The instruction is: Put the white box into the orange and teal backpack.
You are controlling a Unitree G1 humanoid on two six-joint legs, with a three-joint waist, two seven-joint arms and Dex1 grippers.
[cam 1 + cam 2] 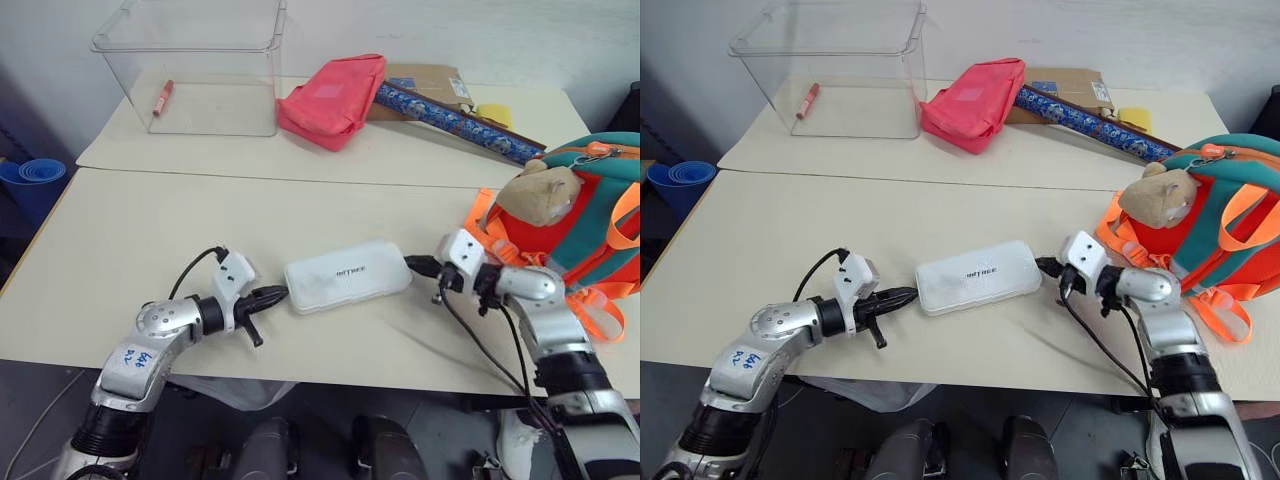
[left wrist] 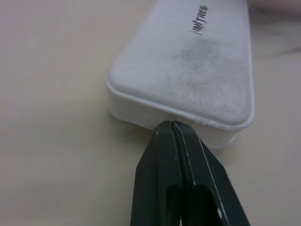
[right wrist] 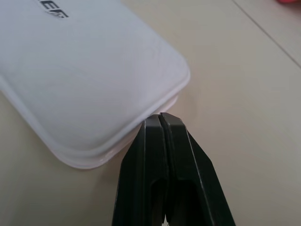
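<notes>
Left eye view: one white box, two closed grippers.

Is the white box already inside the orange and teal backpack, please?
No, the white box lies flat on the table, apart from the orange and teal backpack standing at the table's right side.

The white box carries small grey lettering on top, reading roughly "UNITREE".
</notes>
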